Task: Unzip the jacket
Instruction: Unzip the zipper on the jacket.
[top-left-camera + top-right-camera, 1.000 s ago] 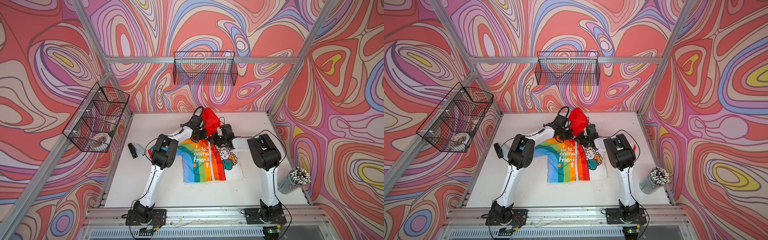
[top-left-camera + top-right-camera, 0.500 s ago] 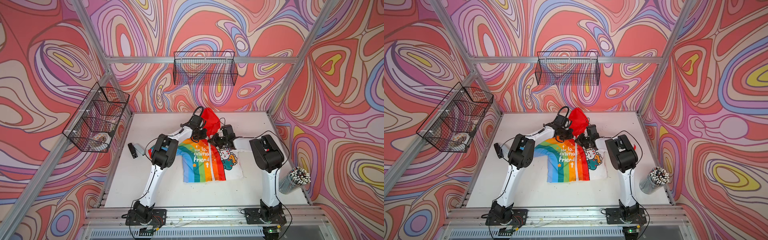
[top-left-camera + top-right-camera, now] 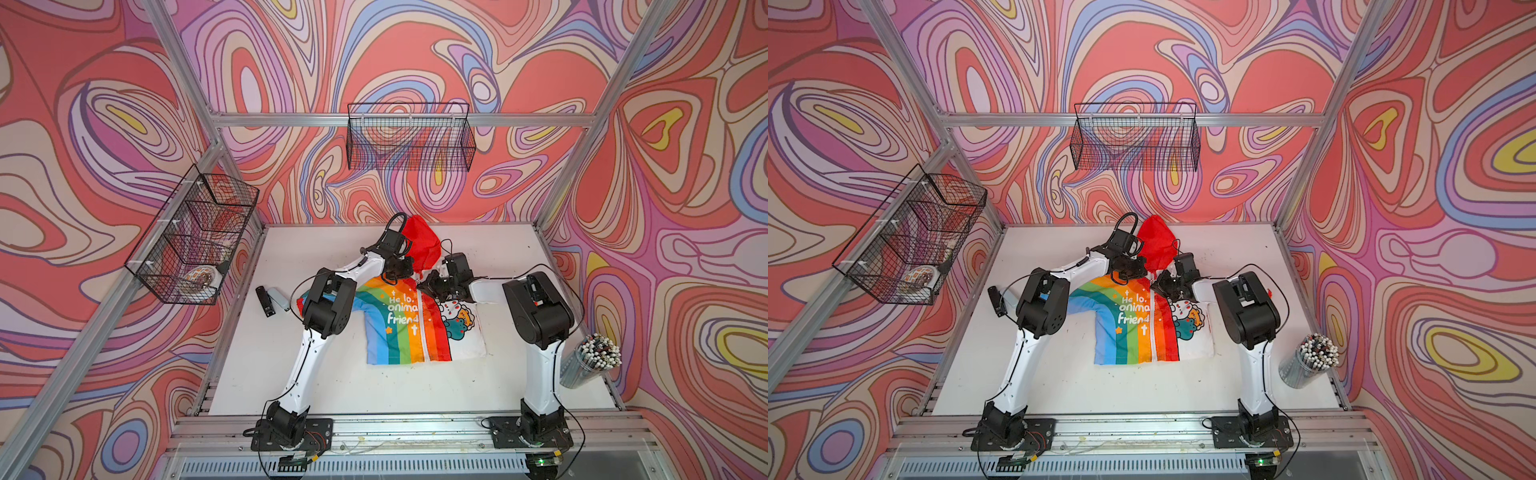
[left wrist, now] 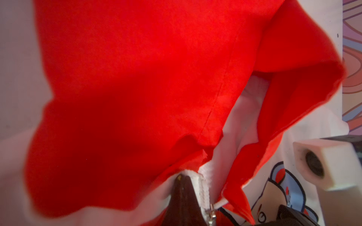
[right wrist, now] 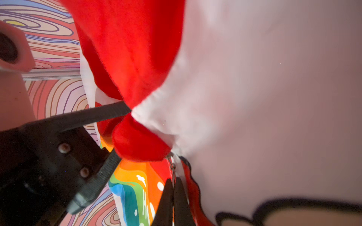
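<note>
A child's jacket (image 3: 409, 332) lies flat in the middle of a white table (image 3: 291, 374) in both top views. Its rainbow half is toward the left arm, its white cartoon half toward the right arm, and its red hood (image 3: 422, 245) points at the back wall, with the white zipper (image 3: 424, 332) closed along the front. The left gripper (image 3: 402, 270) and the right gripper (image 3: 431, 286) meet at the neckline, just beside each other; from up there their jaws are too small to read. A cup of pens (image 3: 588, 361) stands at the table's edge by the right arm, well apart from the jacket. From the left wrist, the left gripper (image 4: 181, 181) shows as one dark wedge, its fingers pressed together on the white collar (image 4: 204, 170) just beside the zipper teeth, under the hood; the metal zipper pull (image 4: 211, 215) sits close alongside. From the right wrist, the right gripper (image 5: 172, 183) has its two dark fingers pinched onto the zipper pull, which runs down between them at the top of the rainbow panel, while the fabric bunches to a point at the left gripper (image 5: 126, 109).
</note>
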